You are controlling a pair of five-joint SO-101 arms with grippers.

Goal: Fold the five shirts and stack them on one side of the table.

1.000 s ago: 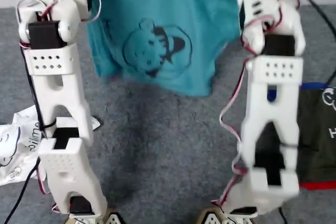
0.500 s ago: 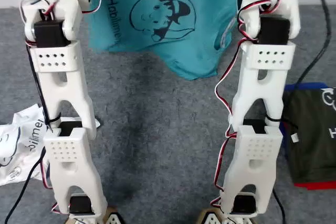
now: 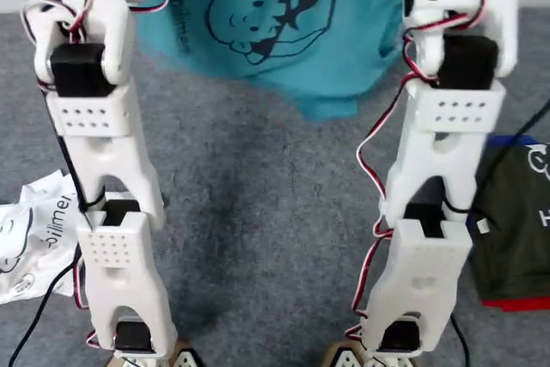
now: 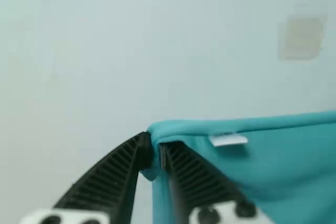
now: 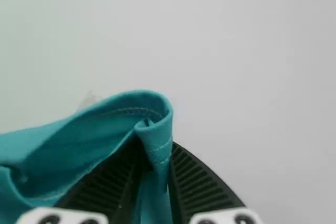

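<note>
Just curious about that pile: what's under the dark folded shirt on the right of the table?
A red fabric edge and a blue one peek from under the dark green folded shirt; the rest is covered.

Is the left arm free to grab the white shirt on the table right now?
No: the left gripper is shut on the teal shirt, held aloft. The white shirt lies uncovered.
</note>
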